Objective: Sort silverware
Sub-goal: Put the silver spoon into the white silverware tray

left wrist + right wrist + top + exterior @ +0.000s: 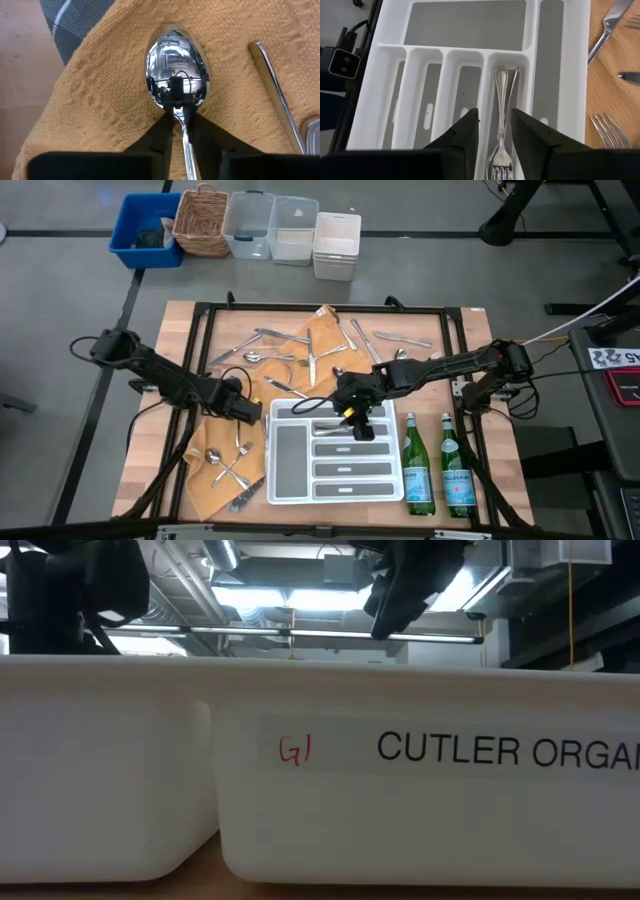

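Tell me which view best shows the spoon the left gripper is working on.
The left wrist view: the spoon fills it, bowl up on the tan cloth, its neck between the left gripper fingers. The high view shows only that gripper over the cloth; the low and right wrist views miss the spoon.
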Robot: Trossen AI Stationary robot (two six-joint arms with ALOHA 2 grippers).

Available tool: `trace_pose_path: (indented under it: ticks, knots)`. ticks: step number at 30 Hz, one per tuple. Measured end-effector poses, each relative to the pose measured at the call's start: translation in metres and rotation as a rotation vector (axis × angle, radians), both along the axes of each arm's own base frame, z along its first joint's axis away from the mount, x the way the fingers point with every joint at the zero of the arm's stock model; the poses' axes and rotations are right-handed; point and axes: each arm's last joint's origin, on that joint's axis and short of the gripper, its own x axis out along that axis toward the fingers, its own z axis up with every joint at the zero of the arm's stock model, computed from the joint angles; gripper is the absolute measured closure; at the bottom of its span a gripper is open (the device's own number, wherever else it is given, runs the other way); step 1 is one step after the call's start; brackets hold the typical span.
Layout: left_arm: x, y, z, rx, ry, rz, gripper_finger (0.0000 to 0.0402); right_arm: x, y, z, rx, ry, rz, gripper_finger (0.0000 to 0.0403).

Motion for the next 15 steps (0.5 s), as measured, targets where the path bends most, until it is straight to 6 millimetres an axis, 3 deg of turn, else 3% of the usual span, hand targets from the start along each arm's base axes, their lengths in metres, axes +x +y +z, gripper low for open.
trace_pose_path:
  ticks: [5, 15]
  knots:
    - [-0.001, 0.0, 0.003, -0.007, -0.024, 0.0, 0.0394, -0.001, 0.0, -0.001, -0.002, 0.009, 0.0, 0.0288]
    - [-0.004, 0.001, 0.018, -0.035, -0.125, 0.002, 0.0391, -0.001, 0.0, -0.001, -0.002, 0.011, 0.0, 0.0288]
